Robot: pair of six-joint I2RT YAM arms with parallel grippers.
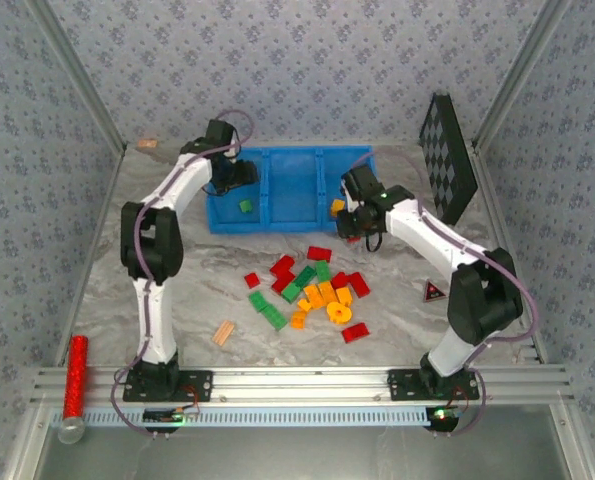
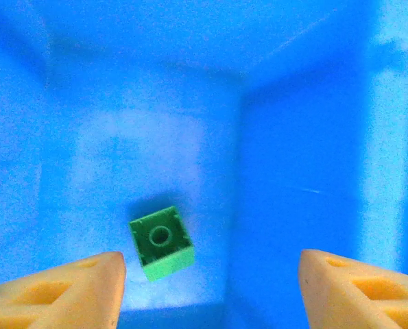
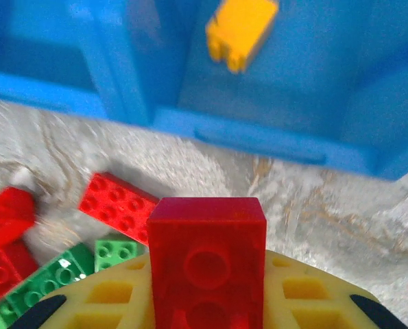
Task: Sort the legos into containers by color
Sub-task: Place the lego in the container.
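Right wrist view gives me the best read on handling. The right gripper is clamped tight on a small red plastic brick. Its yellow pads press on two flat side walls, and the brick's hollow underside faces my camera. I judge these bricks light, rigid and slick-sided, so squeezing across parallel smooth walls is the hold I want. Pinching over studs or a corner would likely let one twist out. I doubt this grip could crush or chip them, and a short drop should do no harm. The red brick hangs over the grey marbled tabletop, just short of the near wall of the bright blue plastic bin.

On the left wrist view, the left gripper stands well parted with nothing between its fingers. It looks down into the bin's left compartment, where a green square brick lies on the floor with its underside tube up.

From the top external camera, the loose pile of red, green and orange-yellow bricks sits on the table between the arms, near the bin. A yellow brick lies in the right compartment, so I'd guess the red one belongs in the middle compartment. All of them look glossy and blocky, each a few studs long.
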